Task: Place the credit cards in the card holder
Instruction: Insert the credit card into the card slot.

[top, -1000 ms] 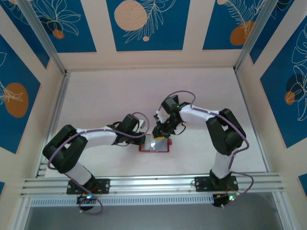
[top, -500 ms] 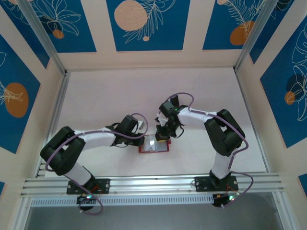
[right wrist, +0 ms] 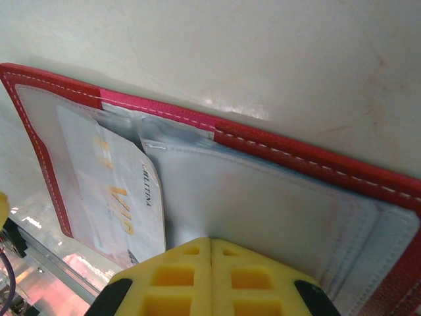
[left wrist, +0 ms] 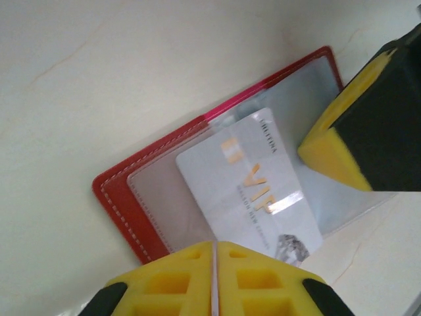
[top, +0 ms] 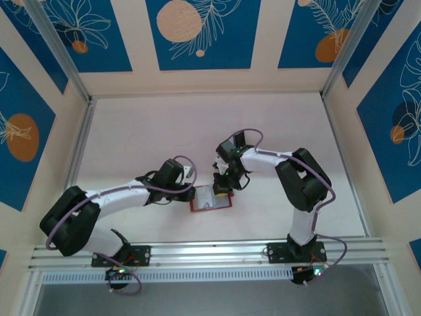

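My left gripper [left wrist: 215, 255] sits at 6 o'clock, its yellow fingers pressed together with just a thin seam between them. Above it the wallet [left wrist: 125, 197] lies open on the pale table [left wrist: 99, 79], its red stitched edge running from 8 o'clock up toward 1 o'clock. A pale card [left wrist: 253, 191] with gold VIP lettering lies tilted across the clear pockets; I cannot tell whether it is inside one. At 3 o'clock the right gripper's finger [left wrist: 342, 148], yellow and black, comes down on the clear pocket just beside the card.
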